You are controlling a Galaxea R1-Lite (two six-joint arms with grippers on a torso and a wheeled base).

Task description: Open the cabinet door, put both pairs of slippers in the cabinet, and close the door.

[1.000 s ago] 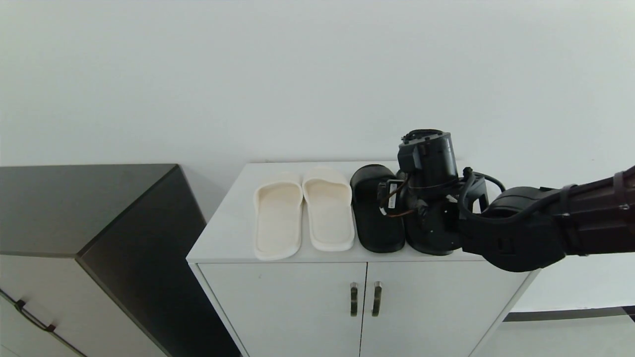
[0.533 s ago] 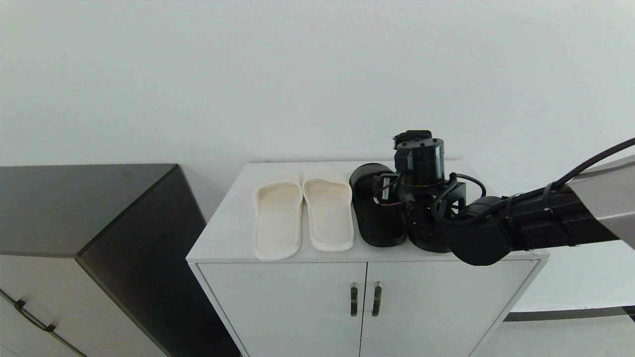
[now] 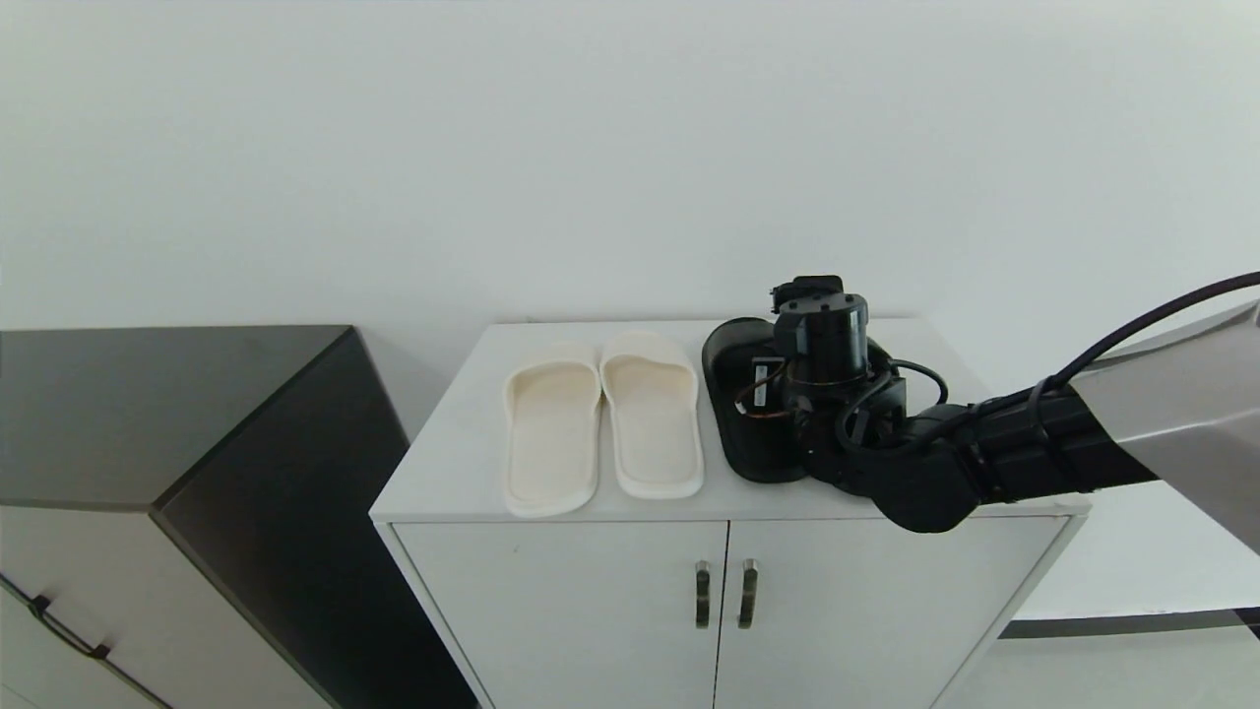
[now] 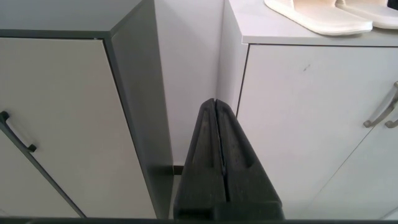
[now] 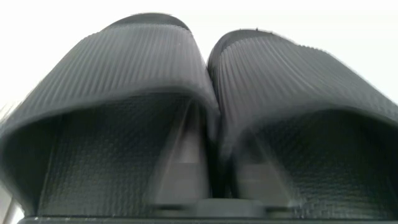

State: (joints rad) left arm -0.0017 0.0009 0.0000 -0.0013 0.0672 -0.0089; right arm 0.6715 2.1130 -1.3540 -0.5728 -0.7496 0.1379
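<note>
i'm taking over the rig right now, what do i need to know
Left gripper: shut, empty, low in front of the white cabinet.
Right gripper: shut on black slippers, one finger inside each, pair on the cabinet top.
White slippers: side by side on top, untouched.
Done: nothing stowed; doors shut.
Left: open a door, put in both pairs, close it.

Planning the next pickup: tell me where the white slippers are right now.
In the head view the white slippers lie side by side on the left half of the white cabinet top, directly left of the black slippers.
</note>
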